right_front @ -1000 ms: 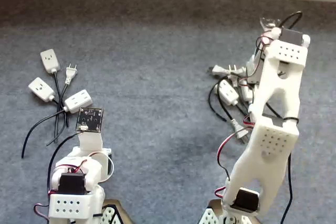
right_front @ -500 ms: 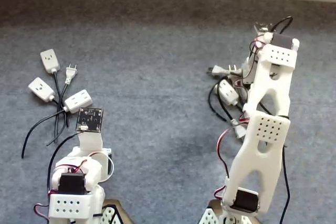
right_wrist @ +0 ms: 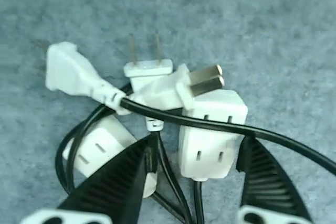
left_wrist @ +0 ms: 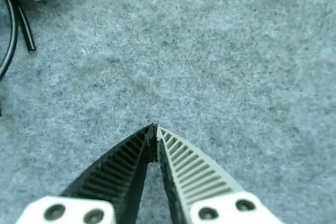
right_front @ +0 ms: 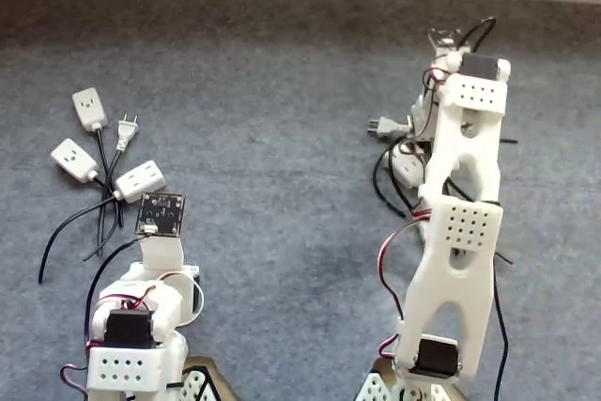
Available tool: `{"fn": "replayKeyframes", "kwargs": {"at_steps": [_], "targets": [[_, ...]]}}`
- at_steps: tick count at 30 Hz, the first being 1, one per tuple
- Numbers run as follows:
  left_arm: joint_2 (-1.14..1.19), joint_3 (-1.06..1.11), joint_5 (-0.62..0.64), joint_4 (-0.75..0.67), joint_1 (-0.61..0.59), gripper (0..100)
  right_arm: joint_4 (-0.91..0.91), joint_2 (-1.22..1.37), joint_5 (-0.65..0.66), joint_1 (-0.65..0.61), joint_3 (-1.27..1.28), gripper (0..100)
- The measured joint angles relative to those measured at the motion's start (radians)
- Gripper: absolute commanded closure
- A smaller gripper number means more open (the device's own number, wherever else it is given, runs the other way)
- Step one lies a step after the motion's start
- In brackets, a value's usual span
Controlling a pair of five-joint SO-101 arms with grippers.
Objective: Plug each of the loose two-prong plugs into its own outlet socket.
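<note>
Plugs (right_wrist: 163,90) tangled over sockets (right_wrist: 215,106) in right wrist view, mostly arm-covered from high; right gripper (right_wrist: 198,148) spread wide, left gripper (left_wrist: 156,131) clenched, empty.

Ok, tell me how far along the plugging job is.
Done: nothing; no plug visibly sits in a socket. In hand: the right tool hangs open over tangled cords, astride one outlet socket, with a brass-pronged plug lying against it. The left tool is shut over bare carpet. Left: every pairing, including the loose plug by three sockets near the left arm.
</note>
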Motion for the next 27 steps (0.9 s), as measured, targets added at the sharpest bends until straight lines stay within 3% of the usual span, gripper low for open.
{"fn": "replayKeyframes", "kwargs": {"at_steps": [8,20,27], "targets": [[0.0,0.0,0.0,0.0,0.0,99,0.0,-0.083,0.0,-0.044,0.157,74.8],[0.0,0.0,0.0,0.0,0.0,99,-0.003,-0.084,0.081,0.074,0.164,74.8],[0.0,0.0,0.0,0.0,0.0,99,-0.012,-0.084,0.083,0.072,0.172,74.8]]}}
